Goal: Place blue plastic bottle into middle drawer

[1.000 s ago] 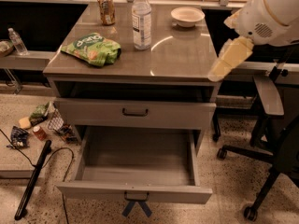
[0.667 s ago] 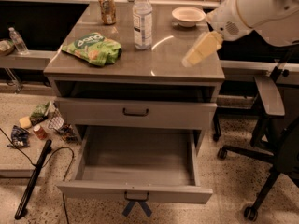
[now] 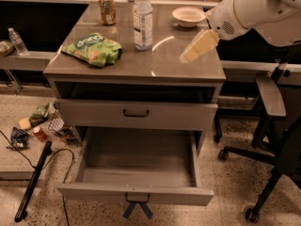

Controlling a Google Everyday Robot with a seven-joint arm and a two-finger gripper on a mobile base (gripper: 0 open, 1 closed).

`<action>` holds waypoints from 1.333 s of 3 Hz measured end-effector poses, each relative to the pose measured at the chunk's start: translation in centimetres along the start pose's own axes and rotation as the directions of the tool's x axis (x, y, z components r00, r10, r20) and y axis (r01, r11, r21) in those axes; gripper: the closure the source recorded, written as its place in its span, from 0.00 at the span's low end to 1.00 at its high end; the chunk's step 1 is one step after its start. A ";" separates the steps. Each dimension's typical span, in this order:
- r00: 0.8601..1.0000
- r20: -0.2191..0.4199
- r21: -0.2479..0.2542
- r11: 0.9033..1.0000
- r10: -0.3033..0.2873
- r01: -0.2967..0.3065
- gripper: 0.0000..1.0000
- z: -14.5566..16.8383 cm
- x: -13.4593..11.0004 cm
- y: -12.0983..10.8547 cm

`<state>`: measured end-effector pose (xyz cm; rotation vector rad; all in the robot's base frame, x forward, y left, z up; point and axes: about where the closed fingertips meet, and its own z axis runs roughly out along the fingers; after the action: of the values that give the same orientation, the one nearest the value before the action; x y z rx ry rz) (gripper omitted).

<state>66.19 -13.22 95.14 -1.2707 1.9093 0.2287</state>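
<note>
The blue plastic bottle [image 3: 142, 19] stands upright at the back middle of the cabinet top [image 3: 141, 62], white cap up, blue-and-white label round it. The middle drawer [image 3: 136, 166] is pulled wide open below, its grey inside bare. My gripper [image 3: 188, 54] hangs over the right part of the cabinet top, to the right of the bottle and apart from it, at the end of my white arm [image 3: 254, 11]. It holds nothing that I can see.
A green chip bag [image 3: 93, 49] lies on the left of the top. A soda can [image 3: 107, 7] stands at the back left, a white bowl [image 3: 189, 16] at the back right. The upper drawer [image 3: 136, 113] is shut. A chair [image 3: 273, 126] stands right; litter [image 3: 37, 126] lies left.
My gripper and arm have swung left over the cabinet top toward the bottle. The bottle, bag and drawers have not moved.
</note>
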 end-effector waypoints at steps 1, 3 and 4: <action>0.995 0.049 0.014 0.996 0.088 -0.089 0.00 2.3 -0.3 -1.4; 0.975 0.126 -0.024 0.983 0.185 -0.183 0.00 10.8 -5.0 -7.3; 0.971 0.154 -0.025 0.983 0.183 -0.182 0.00 12.6 -7.4 -9.2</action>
<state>81.65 -5.59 94.69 -1.0513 1.8914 0.4217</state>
